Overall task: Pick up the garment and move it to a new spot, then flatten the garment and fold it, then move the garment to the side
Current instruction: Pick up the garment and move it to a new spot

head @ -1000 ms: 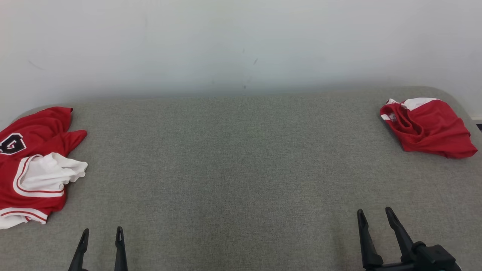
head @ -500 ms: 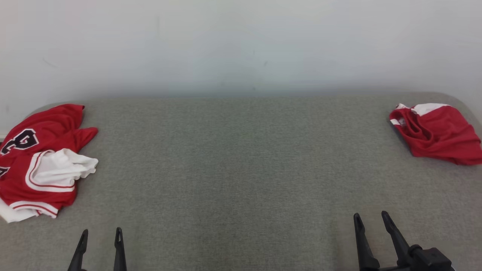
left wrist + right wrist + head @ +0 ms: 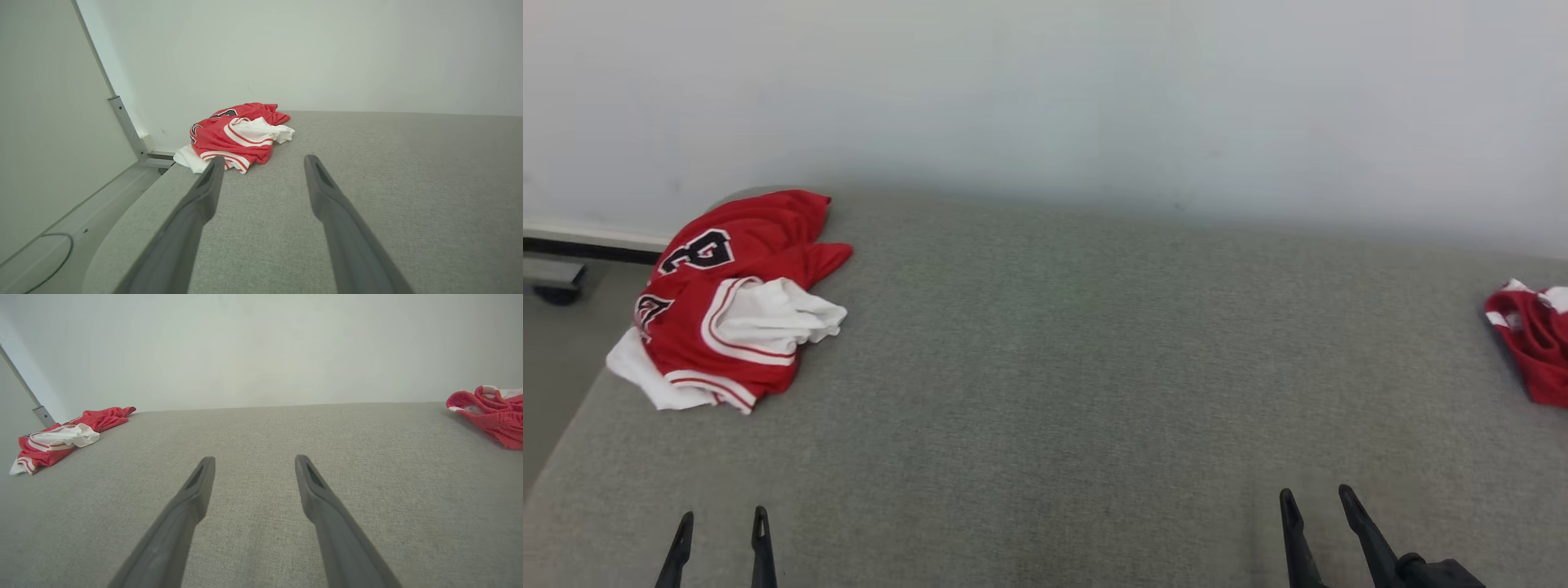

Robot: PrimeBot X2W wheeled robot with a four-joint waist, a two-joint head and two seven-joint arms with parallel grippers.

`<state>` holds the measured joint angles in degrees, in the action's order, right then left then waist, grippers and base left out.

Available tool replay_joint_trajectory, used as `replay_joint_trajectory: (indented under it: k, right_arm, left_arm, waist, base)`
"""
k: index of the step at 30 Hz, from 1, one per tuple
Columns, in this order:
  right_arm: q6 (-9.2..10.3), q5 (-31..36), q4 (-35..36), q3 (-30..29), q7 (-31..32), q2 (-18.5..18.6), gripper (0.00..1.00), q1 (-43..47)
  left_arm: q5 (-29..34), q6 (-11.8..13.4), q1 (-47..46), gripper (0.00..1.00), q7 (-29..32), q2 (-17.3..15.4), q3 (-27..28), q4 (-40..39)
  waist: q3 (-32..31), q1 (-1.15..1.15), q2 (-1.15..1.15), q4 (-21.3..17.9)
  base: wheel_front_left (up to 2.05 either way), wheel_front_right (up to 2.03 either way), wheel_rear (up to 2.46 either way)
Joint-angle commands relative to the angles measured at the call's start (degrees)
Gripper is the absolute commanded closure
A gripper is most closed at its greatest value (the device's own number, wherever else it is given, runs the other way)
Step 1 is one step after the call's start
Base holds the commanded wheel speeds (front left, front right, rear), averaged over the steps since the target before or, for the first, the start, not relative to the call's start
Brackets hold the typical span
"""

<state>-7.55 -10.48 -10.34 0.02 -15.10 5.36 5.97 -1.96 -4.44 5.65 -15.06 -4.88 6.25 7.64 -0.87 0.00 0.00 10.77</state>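
A crumpled red and white jersey garment (image 3: 731,314) with black numbers lies at the far left corner of the grey padded table (image 3: 1062,367); it also shows in the left wrist view (image 3: 237,136) and the right wrist view (image 3: 61,439). My left gripper (image 3: 720,523) stands open at the lower left, well short of the garment, nothing between its fingers (image 3: 208,183). My right gripper (image 3: 1313,500) is open at the lower right over bare table, empty, its fingers (image 3: 314,486) wide apart.
A second red and white garment (image 3: 1531,335) lies bunched at the table's right edge (image 3: 490,410). A pale wall runs behind the table. Left of the table the floor (image 3: 556,343) drops away, with a metal post (image 3: 126,126) and a cable.
The head camera has turned left, so the left garment sits further into view and the right one slides to the frame's edge. Both grippers stay open low in the picture.
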Motion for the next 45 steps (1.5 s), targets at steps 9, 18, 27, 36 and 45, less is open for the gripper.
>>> replay_joint_trajectory:
  k: [9, 18, 27, 36, 45]
  right_arm:
    - [0.14, 0.31, -0.4, 0.38, -0.06, -0.53, 0.0, 0.51]
    - [0.14, 0.64, -0.18, 0.7, -0.06, -0.48, 0.0, 0.4]
    - [0.14, 0.98, 0.21, 1.21, -0.06, 0.15, 0.0, -0.2]
    - [0.14, 1.28, 0.54, 1.36, -0.06, 0.95, 0.0, -1.47]
    - [0.14, 2.03, 2.07, -0.07, -0.06, 3.83, 0.0, -5.06]
  left_arm:
    - [-0.14, 0.65, 1.08, 0.0, -0.16, -0.7, 0.48, 0.1]
    - [-0.72, 1.07, 1.17, 0.0, -0.16, -0.48, 1.01, -0.11]
    - [-1.11, 1.4, 0.71, 0.0, -0.16, -0.21, 1.51, -0.3]
    - [-1.21, 1.16, -1.52, 0.0, -0.16, -0.64, 1.56, -0.2]
    - [-3.4, -0.08, -14.0, 0.0, -0.16, -4.01, 3.32, 0.06]
  waist:
    - [-0.42, 0.0, 0.0, 11.97]
    - [0.21, 0.0, 0.0, 16.53]
    - [1.04, 0.0, 0.0, 17.37]
    - [2.66, 0.0, 0.0, 15.2]
    - [9.63, 0.0, 0.0, 8.69]
  base:
    - [0.0, 0.0, 0.0]
    - [0.0, 0.0, 0.0]
    - [0.0, 0.0, 0.0]
    - [0.0, 0.0, 0.0]
    - [0.0, 0.0, 0.0]
